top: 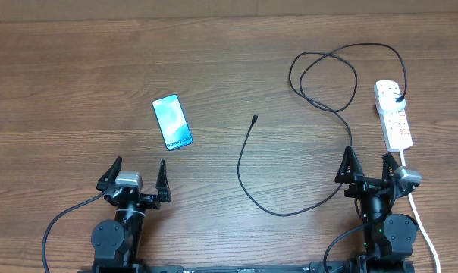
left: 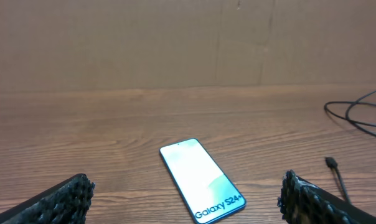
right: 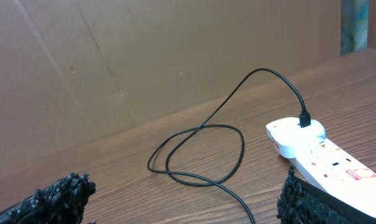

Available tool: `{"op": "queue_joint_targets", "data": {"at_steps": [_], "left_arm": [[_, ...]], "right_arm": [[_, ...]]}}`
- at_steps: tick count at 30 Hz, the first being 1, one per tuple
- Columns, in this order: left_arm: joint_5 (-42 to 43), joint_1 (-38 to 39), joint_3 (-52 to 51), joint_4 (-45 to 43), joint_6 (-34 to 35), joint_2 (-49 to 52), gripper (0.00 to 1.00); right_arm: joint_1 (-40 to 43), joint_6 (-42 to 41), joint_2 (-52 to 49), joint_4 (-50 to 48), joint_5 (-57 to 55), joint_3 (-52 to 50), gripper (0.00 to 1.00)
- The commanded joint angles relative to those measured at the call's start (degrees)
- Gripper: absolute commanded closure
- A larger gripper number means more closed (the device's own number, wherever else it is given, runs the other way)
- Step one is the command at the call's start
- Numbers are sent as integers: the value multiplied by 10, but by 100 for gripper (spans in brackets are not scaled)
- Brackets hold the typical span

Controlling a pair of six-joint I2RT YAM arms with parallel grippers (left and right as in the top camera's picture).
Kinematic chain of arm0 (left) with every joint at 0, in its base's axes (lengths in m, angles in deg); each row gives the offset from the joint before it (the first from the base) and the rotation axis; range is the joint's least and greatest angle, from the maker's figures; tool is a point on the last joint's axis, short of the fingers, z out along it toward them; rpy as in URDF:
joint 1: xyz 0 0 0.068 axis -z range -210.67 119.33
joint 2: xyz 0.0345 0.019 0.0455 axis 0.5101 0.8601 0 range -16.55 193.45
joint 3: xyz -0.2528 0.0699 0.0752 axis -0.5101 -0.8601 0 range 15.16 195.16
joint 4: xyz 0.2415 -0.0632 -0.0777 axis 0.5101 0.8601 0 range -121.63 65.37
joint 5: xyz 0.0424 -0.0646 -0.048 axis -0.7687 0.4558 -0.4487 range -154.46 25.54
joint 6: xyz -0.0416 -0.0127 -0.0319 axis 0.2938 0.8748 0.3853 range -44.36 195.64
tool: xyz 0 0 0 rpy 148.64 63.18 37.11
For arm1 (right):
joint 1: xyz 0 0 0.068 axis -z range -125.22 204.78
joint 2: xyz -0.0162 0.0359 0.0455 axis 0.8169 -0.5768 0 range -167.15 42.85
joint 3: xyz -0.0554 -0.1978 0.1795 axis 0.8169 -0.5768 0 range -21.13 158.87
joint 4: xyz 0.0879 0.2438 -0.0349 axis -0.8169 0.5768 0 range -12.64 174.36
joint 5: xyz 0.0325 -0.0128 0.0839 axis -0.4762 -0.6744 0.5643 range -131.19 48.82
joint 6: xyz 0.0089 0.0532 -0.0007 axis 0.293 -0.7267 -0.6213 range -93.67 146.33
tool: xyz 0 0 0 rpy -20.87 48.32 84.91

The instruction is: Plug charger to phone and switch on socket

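Note:
The phone [top: 173, 121] lies flat on the table left of centre, screen lit light blue; it also shows in the left wrist view [left: 202, 179], reading "Galaxy S24+". The charger cable [top: 290, 205] is thin and black; it loops from the socket down across the table, and its plug tip [top: 255, 118] lies free right of the phone. The tip shows in the left wrist view [left: 331, 163]. The white socket strip [top: 394, 115] lies at the right with a black plug in it [right: 304, 117]. My left gripper [top: 135, 176] is open near the front edge, below the phone. My right gripper [top: 371, 165] is open, just below the socket.
A white cord [top: 420, 220] runs from the socket strip down past my right arm to the front edge. A brown cardboard wall [left: 175, 43] stands behind the table. The cable's loops [right: 197, 152] lie ahead of my right gripper.

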Motion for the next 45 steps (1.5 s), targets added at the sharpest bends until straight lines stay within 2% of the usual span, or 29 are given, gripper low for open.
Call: {"op": "queue_joint_targets", "data": {"at_steps": [1,7,13,18,25,30,34,37,39,41,45], "left_arm": [[13,-6,-2,-3,-13,-5,0],[40,-6,3,-42,35,-5,0],[40,-6,63,-20,36,39,0],[48,-6,155,-11,34,150,1],[157,-6,323,7,35,358,0],[237,-6,486,93,36,524,0],[252,-6,607,190,36,630,0],[253,-3,704,289,36,702,0],[252,22,814,416,36,787,0],[253,41,845,454,36,823,1],[253,72,850,471,36,872,0]], "right_arm": [[-3,1,6,-2,-5,-6,0],[-3,1,6,-2,-5,-6,0],[-3,1,6,-2,-5,-6,0],[-3,1,6,-2,-5,-6,0],[-3,1,6,-2,-5,-6,0],[-3,1,6,-2,-5,-6,0],[-3,1,6,-2,-5,-6,0],[-3,1,6,-2,-5,-6,0],[-3,1,6,-2,-5,-6,0],[-3,1,6,-2,-5,-6,0],[-3,1,6,-2,-5,-6,0]]}}
